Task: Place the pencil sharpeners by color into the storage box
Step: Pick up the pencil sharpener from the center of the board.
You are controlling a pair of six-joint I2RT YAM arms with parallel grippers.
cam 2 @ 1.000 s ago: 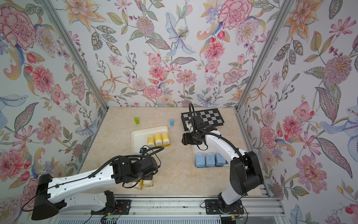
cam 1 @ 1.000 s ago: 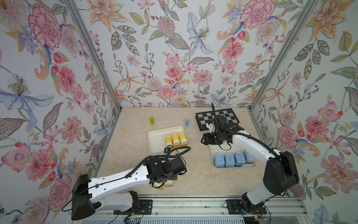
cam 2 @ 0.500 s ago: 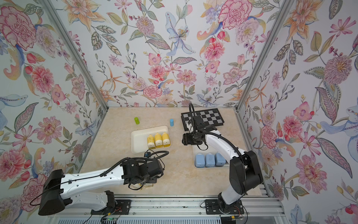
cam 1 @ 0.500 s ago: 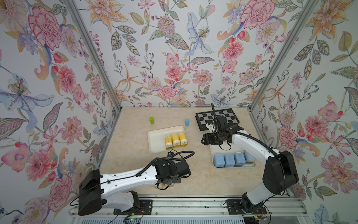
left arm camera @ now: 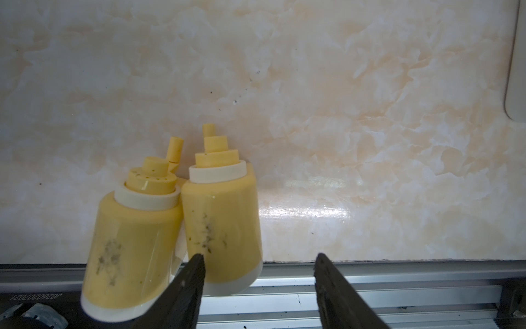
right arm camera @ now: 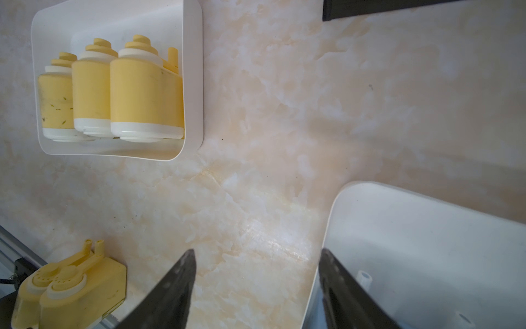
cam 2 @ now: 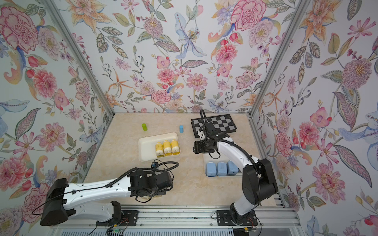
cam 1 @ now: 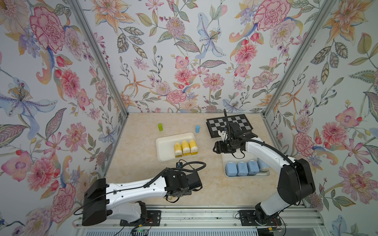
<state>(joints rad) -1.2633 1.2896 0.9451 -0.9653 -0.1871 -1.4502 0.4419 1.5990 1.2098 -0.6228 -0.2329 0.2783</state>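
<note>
The left gripper (left arm camera: 259,256), jaws apart and empty, hovered at the table's (left arm camera: 341,114) front edge just beside two touching yellow pencil sharpeners (left arm camera: 222,216), seemingly light, rigid, slick plastic, best pinched across the barrel.

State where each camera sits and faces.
Top views: high in front, looking down on the table; left arm and right arm show.
Left wrist: on the left arm, facing two loose yellow sharpeners; open fingers show.
Right wrist: on the right arm, facing a tray of yellow sharpeners; open fingers show.
Shared: both wrists see the loose pair.
</note>
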